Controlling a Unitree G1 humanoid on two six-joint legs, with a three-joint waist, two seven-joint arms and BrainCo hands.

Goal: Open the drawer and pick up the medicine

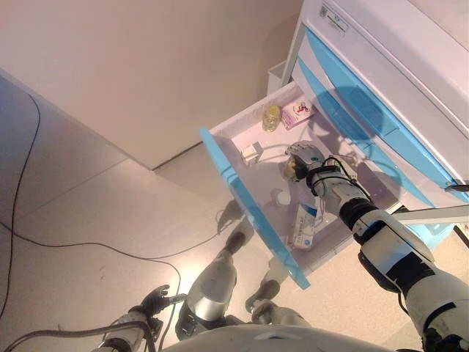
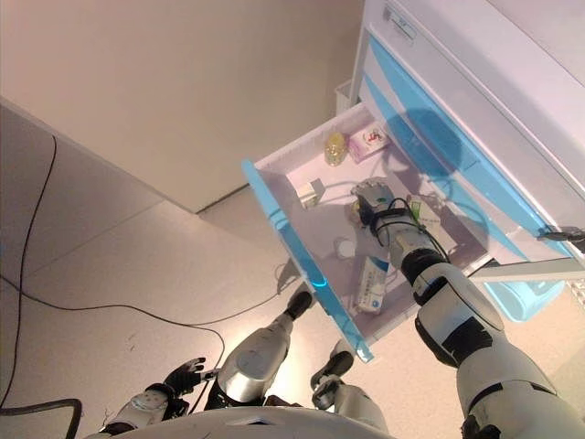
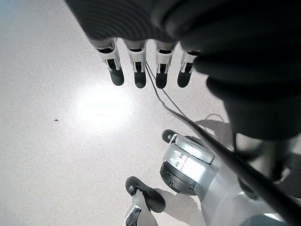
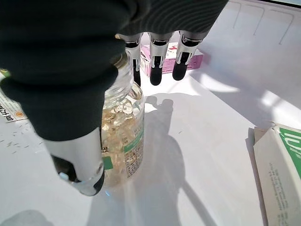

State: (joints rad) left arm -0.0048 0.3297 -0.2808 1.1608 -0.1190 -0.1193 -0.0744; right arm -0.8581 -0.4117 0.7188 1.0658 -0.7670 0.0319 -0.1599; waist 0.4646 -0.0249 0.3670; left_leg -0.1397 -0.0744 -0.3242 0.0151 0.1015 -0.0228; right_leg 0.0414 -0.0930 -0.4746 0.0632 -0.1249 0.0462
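The blue-fronted drawer (image 1: 249,213) stands pulled out of the white cabinet (image 1: 381,66). My right hand (image 1: 305,157) reaches down into it over a clear bottle of yellow capsules (image 4: 123,141). That bottle stands upright on the drawer floor between the thumb (image 4: 80,162) and the straight fingers (image 4: 156,61), which hang past it without curling round it. Other medicines lie in the drawer: a small yellow bottle (image 1: 272,117), a pink box (image 1: 298,114), a small white box (image 1: 251,152) and a white-and-blue box (image 1: 303,225). My left hand (image 1: 157,301) hangs low over the floor, fingers (image 3: 136,70) straight.
A green-and-white box (image 4: 282,169) lies close beside my right hand, and a round white cap (image 1: 282,197) sits near the drawer front. More blue-fronted drawers (image 1: 366,110) stay closed above the drawer that is pulled out. A beige wall (image 1: 146,66) stands to the left.
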